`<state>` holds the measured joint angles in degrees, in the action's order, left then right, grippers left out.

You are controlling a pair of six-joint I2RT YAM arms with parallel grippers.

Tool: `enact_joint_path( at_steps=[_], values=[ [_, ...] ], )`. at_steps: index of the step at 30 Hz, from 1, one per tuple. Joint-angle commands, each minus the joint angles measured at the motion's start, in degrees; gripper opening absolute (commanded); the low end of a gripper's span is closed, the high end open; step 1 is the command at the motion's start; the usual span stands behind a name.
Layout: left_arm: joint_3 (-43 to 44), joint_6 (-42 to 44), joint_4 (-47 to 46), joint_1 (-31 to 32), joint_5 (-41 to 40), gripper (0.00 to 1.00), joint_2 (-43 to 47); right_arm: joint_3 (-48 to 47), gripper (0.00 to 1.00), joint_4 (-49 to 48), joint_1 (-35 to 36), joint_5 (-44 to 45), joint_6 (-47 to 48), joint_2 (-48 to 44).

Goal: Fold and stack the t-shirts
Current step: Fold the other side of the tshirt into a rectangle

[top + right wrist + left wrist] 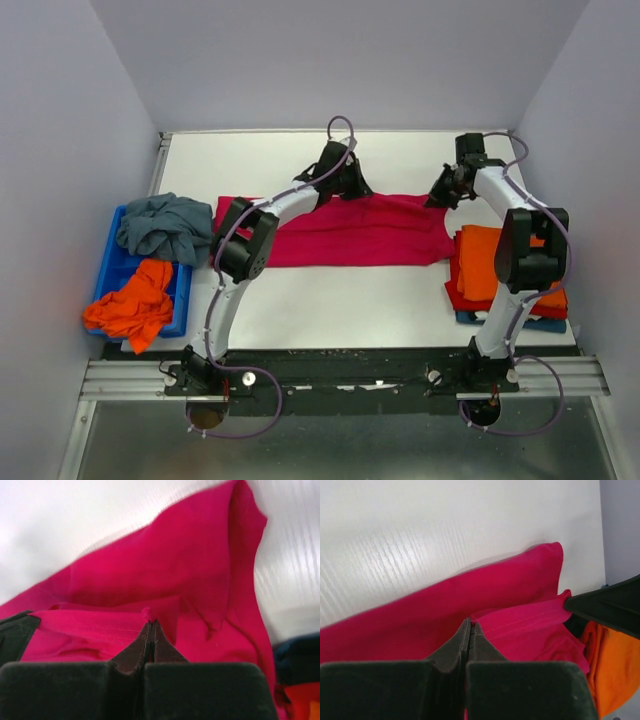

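Magenta t-shirt [370,235]: long axis left-right, left fingers [459,647], right fingers [141,647] pinching.

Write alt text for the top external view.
Left tool and right tool pinch the far edge of a pink shirt spread across the table. A bin at left holds a grey shirt and an orange shirt; a folded stack sits at right.

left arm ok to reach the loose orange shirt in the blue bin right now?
Probably not yet. The orange shirt lies uncovered in the bin, but the left hand is shut on the pink shirt at its far edge and would have to let go first.
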<state>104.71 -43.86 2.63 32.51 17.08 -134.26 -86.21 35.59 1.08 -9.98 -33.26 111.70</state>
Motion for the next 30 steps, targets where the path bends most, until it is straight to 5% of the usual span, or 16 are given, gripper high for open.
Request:
enact_joint_path(
  at_steps=[1,14,30],
  values=[
    [-7.66,-0.09,-5.44,0.8,0.41,0.0,7.33,4.2,0.01,0.26,1.64,-2.15,-0.93,-4.38],
    [-22.26,2.11,-5.97,3.7,-0.12,0.0,15.86,17.65,0.01,4.57,4.46,5.23,-5.24,-13.95],
    [-24.81,4.39,-1.42,6.69,-1.87,0.0,18.33,31.27,0.07,0.8,4.72,2.25,-4.36,-23.72]
  ],
)
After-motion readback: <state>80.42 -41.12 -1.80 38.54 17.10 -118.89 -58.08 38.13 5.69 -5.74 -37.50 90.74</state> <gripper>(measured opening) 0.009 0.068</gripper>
